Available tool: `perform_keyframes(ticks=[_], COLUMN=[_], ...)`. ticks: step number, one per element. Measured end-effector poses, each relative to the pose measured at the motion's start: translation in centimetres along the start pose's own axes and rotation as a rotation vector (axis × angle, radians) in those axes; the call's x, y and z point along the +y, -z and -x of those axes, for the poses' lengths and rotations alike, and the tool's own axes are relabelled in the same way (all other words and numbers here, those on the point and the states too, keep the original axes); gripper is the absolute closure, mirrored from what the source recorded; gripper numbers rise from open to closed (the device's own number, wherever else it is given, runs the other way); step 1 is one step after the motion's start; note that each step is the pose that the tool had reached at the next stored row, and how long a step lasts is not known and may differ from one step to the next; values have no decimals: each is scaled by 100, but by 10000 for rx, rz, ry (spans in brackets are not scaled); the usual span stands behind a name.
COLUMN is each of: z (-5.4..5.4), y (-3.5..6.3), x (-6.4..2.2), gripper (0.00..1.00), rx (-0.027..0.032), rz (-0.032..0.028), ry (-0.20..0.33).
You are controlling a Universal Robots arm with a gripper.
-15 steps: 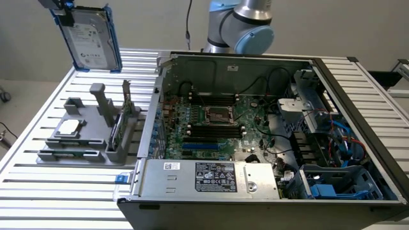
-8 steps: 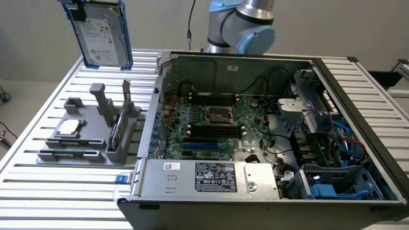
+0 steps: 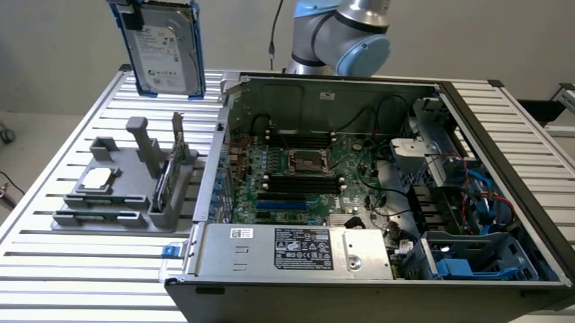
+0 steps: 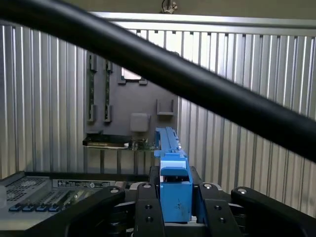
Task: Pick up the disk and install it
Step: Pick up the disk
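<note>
Blue-framed flat silver disk (image 3: 164,50) clamped edgewise between matte black fingers (image 4: 147,212)

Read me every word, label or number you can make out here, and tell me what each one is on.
Nothing reads clearly.
White label on the disk: print too small.
Labels on the power supply: too small.
Strip label in the wrist view: blurred.

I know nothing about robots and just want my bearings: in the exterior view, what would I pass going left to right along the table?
grey parts holder → motherboard inside the open computer case → blue drive carrier in the case's corner
</note>
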State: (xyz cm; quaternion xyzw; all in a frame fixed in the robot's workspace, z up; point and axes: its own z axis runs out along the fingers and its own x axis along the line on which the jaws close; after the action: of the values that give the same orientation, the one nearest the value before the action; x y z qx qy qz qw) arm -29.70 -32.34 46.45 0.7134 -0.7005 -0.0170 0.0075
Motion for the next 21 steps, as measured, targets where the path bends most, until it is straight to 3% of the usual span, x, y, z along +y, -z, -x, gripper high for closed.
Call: perform_keyframes(ticks=[21], z=[-228], y=[279], x=[-930], gripper=[67], rx=[-55], rz=[-1], ry=[32])
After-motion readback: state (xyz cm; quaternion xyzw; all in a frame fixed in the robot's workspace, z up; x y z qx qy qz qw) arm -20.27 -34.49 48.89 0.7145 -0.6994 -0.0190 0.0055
